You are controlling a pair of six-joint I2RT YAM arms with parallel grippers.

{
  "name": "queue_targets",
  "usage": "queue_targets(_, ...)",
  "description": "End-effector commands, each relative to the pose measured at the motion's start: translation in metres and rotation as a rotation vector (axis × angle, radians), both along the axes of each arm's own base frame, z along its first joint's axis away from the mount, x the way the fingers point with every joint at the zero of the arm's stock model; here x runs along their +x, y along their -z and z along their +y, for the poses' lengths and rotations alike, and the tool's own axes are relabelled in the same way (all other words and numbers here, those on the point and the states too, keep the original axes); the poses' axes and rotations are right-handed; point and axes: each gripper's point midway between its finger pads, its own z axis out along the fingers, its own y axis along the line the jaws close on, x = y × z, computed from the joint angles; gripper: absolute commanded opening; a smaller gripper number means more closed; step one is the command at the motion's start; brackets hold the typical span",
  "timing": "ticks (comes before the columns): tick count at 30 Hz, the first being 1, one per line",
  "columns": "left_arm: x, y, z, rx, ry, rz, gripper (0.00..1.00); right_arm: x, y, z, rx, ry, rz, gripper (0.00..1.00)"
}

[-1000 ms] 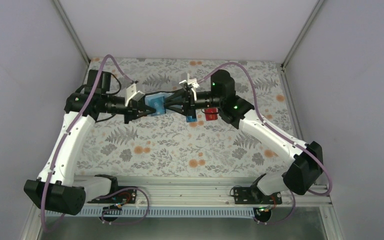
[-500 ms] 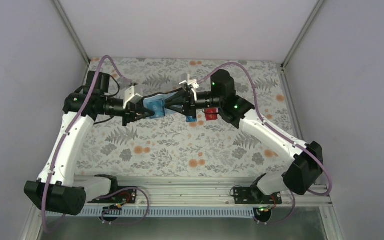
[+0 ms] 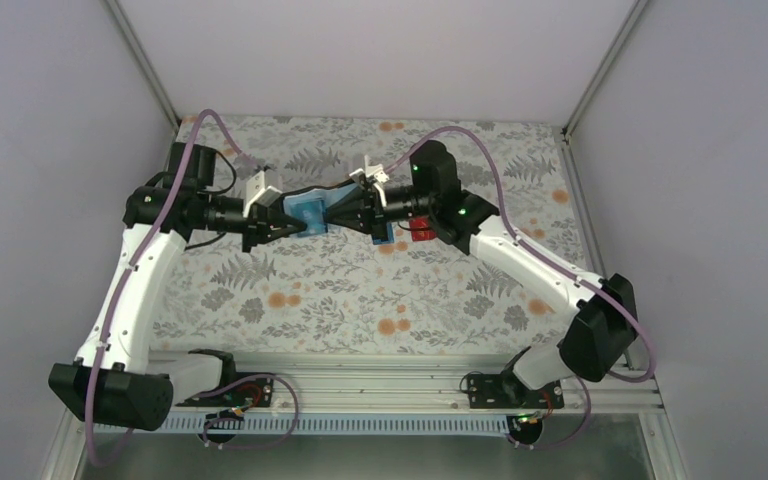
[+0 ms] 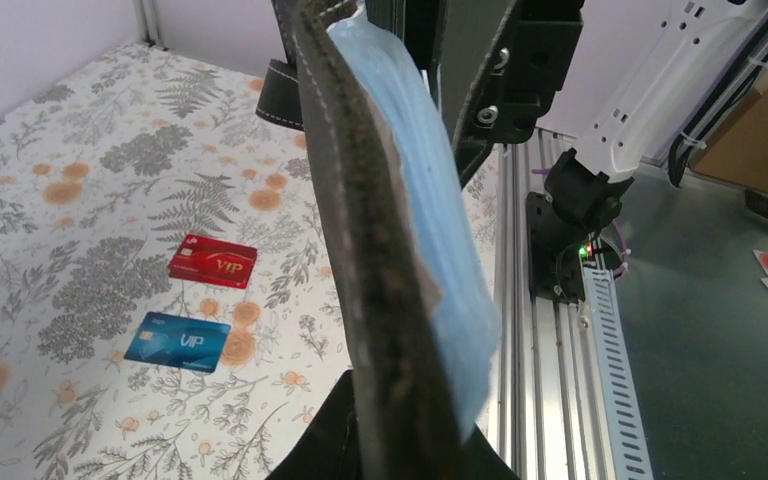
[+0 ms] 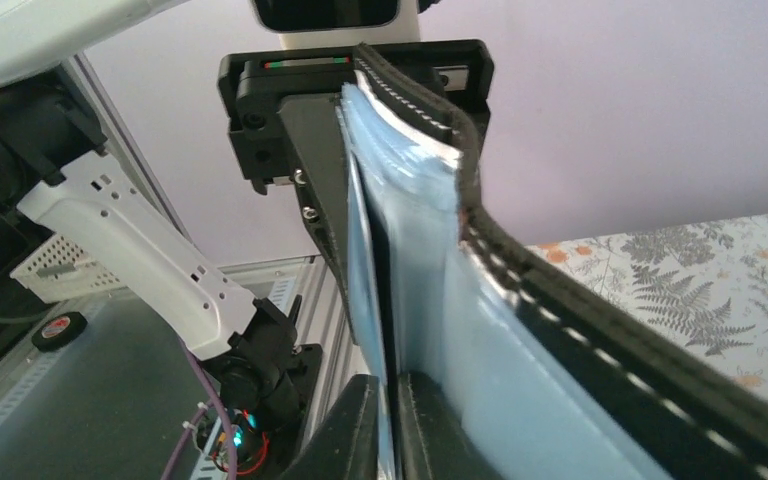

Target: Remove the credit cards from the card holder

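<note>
While left fingers (image 4: pixel 325 452) clamp the stitched, dark-edged card holder (image 4: pixel 360 230), right fingers (image 5: pixel 348 432) pinch its thin pale-blue sleeve (image 5: pixel 365 290).

card holder (image 3: pixel 307 209) midair; red card (image 4: pixel 212 262), blue card (image 4: pixel 177 341) flat

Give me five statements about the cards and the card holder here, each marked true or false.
1. The red rectangular card lies on the floral tablecloth. True.
2. The blue rectangular card is stacked on the red card. False: they lie side by side, apart.
3. The light-blue folding card holder with dark edges lies flat on the table. False: it is held in the air between the left claw and the right claw.
4. The left claw is shut on the card holder. True.
5. A teal-green card lies beside the red one. False: only the red and blue cards show on the cloth.
</note>
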Motion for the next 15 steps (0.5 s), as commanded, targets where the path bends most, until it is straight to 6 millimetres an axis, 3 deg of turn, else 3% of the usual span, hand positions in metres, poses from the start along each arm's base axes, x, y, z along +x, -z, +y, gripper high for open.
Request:
queue_targets(1, -0.015, -0.024, -0.007, -0.096, 0.081, -0.075, 0.02, -0.006, 0.001, 0.013, -0.005, -0.039, -0.01, 0.05)
queue_targets(6, -0.012, -0.021, -0.007, -0.092, 0.068, -0.058, 0.04, -0.005, -0.006, 0.011, 0.007, -0.026, -0.018, 0.04)
queue_targets(11, -0.015, -0.021, -0.008, -0.102, 0.081, -0.062, 0.15, 0.003, -0.013, -0.001, 0.016, 0.037, -0.038, 0.04)
queue_targets(15, -0.019, -0.022, -0.008, -0.108, 0.093, -0.066, 0.17, 0.006, -0.013, -0.007, 0.013, 0.054, -0.039, 0.04)
